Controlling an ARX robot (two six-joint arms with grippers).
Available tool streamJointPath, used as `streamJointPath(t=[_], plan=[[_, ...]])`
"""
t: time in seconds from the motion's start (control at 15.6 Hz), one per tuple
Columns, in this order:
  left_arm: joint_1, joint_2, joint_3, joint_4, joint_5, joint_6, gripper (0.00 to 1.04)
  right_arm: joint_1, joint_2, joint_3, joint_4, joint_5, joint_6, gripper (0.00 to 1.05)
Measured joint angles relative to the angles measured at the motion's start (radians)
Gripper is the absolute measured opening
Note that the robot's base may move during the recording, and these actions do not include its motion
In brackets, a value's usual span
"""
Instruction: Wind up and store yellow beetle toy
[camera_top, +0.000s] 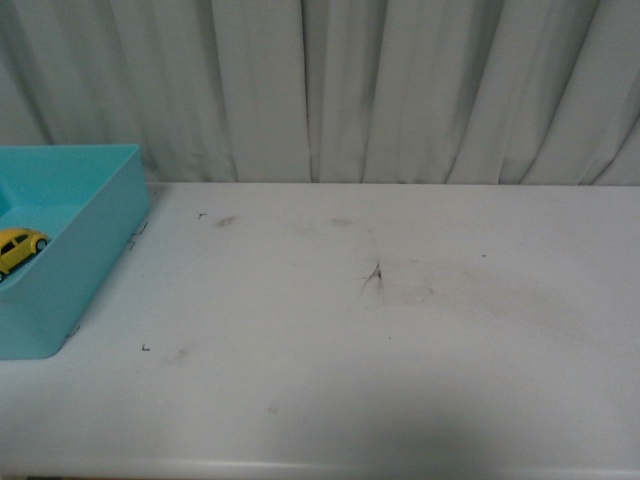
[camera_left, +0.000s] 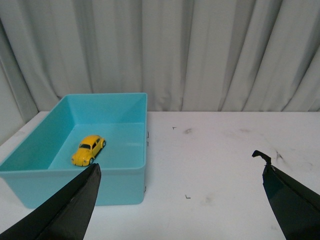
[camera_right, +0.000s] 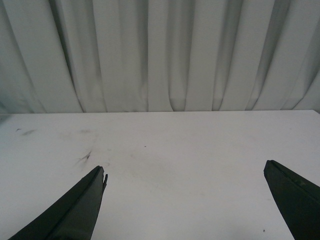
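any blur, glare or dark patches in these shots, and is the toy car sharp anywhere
Front view: soft and dim, table shaded along the near edge, yellow beetle toy cropped and blurry. Left wrist view: brighter, toy fairly crisp in the blue bin. Right wrist view: even light, no glare, no toy.

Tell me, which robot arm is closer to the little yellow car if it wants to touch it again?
Probably the left arm. The yellow beetle toy sits inside the blue bin, ahead and to the left of the left gripper, whose jaws are open. The right gripper sees only bare table.
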Motion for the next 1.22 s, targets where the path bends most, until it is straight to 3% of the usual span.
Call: streamJointPath(t=[1.22], plan=[[-0.001,0.0,0.0,0.003,0.001,0.0,0.98,0.0,-0.001,0.0,0.002,0.0,0.0,0.98]])
